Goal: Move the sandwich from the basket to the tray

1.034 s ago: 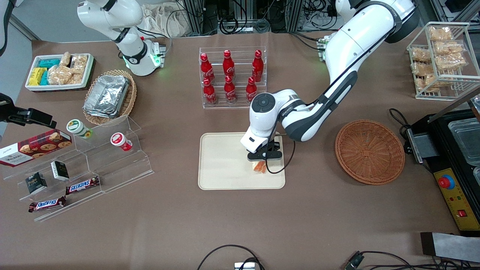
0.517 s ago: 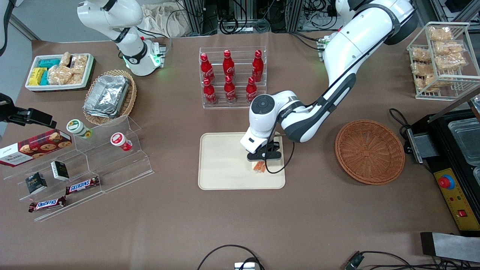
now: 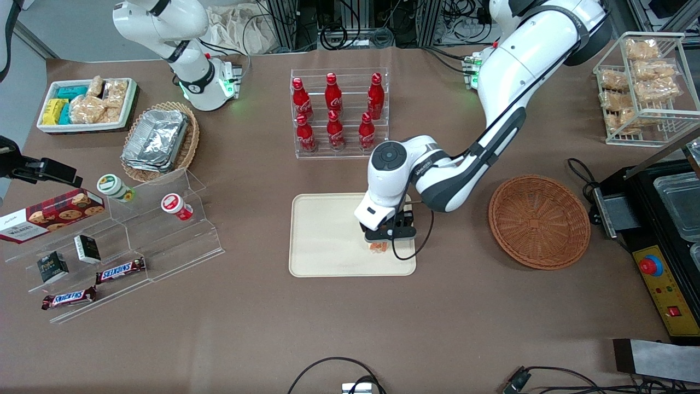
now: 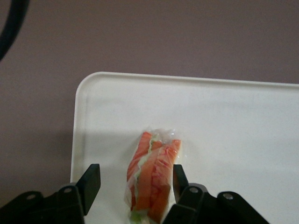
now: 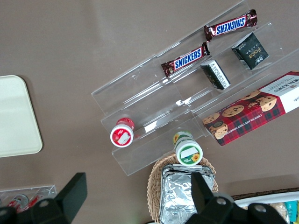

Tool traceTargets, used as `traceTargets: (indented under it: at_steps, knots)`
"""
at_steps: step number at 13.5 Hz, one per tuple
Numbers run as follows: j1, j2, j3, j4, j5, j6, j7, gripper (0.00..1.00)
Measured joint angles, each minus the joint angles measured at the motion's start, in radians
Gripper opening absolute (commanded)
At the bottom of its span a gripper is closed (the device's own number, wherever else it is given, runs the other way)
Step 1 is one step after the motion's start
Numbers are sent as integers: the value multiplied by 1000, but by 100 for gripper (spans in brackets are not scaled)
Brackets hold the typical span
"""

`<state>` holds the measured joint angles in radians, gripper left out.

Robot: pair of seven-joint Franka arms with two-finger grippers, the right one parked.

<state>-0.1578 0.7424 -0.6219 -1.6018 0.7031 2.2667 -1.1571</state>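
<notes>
Gripper (image 4: pixel 134 179) above tray (image 4: pixel 243 112), fingers (image 4: pixel 92 179) spread, sandwich (image 4: pixel 153 179) lying between them; basket (image 3: pixel 538 220) well apart, nothing crowding.

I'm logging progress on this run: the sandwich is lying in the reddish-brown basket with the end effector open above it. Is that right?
Not quite. The sandwich lies on the tray, not in the basket, which holds nothing in the front view. The rest stands: the left wrist view shows the end effector open above it, one finger on each side.

Brown table (image 3: pixel 328 328) with tray (image 3: pixel 322 241), basket (image 3: pixel 538 221), gripper (image 3: pixel 385 244) above (fingers apart).
</notes>
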Motion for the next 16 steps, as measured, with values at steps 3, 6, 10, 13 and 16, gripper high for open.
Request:
traceTargets:
  at_steps: [3,6,10,13,16]
  knots:
    - [41,-15,-3,41,-37,-26,-2,75]
    - [49,-35,-6,153,-106,-192,-2,87]
    - [51,-50,-6,315,-138,-422,-3,100]
    - [53,-63,-1,362,-138,-488,-2,100]
    - [55,-84,51,364,-173,-495,21,100]
